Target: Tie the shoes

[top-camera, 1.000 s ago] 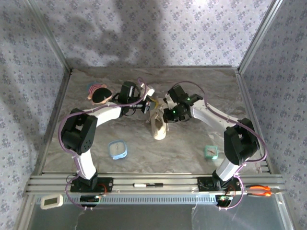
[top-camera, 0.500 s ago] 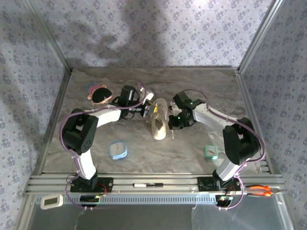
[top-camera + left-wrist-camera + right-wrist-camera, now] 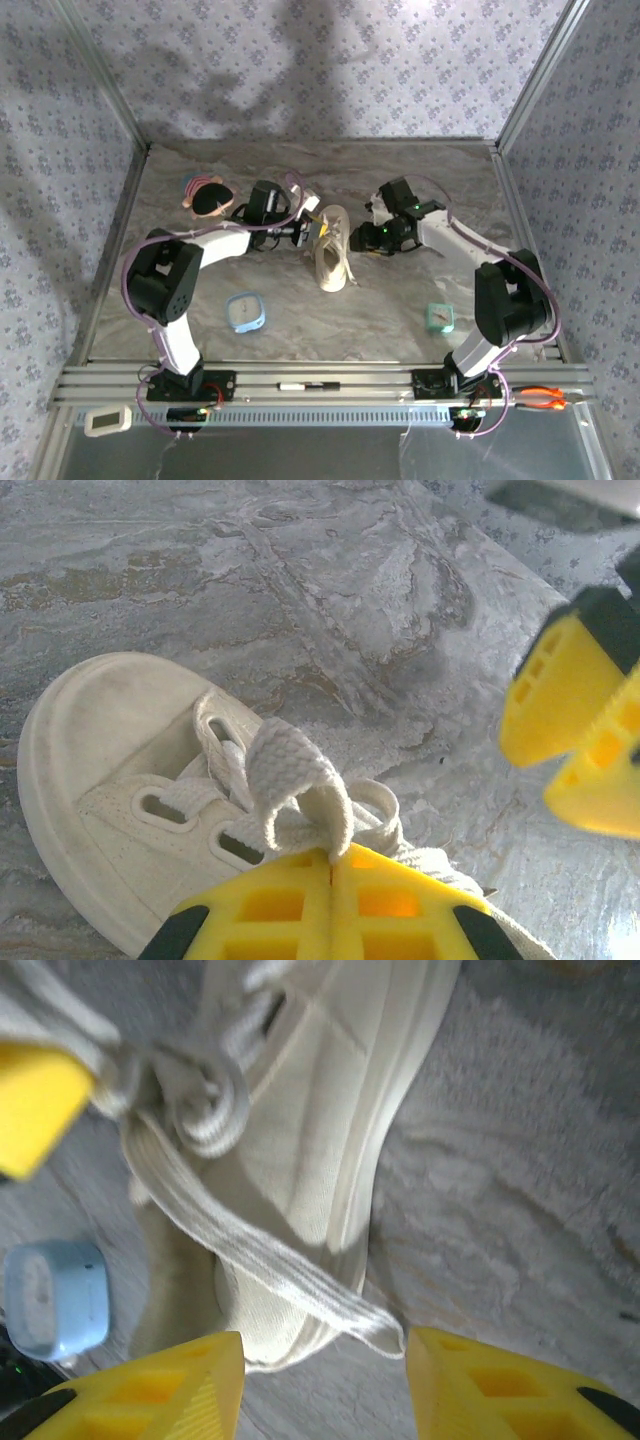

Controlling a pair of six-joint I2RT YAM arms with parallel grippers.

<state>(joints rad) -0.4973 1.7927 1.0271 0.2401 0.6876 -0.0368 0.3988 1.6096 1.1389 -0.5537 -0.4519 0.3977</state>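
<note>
- The shoe (image 3: 331,258) lies on its sole near the middle of the surface (image 3: 440,180), between the two arms, toe toward the far edge.
- The left gripper (image 3: 332,865) sits over the eyelets with its fingers pressed together, pinching the base of a lace loop (image 3: 296,778) that stands up from the tongue.
- The right gripper (image 3: 318,1365) is beside the shoe with its fingers spread apart and nothing in them; a loose lace end (image 3: 285,1265) trails flat across the shoe's side and ends on the surface between them.
- Done, as I judge it: the laces are crossed and twisted into a small tangle by the eyelets, and one loop is formed and held.
- Left: no second loop and no finished bow show, so the loose end must be taken up, wrapped and pulled tight.
</note>
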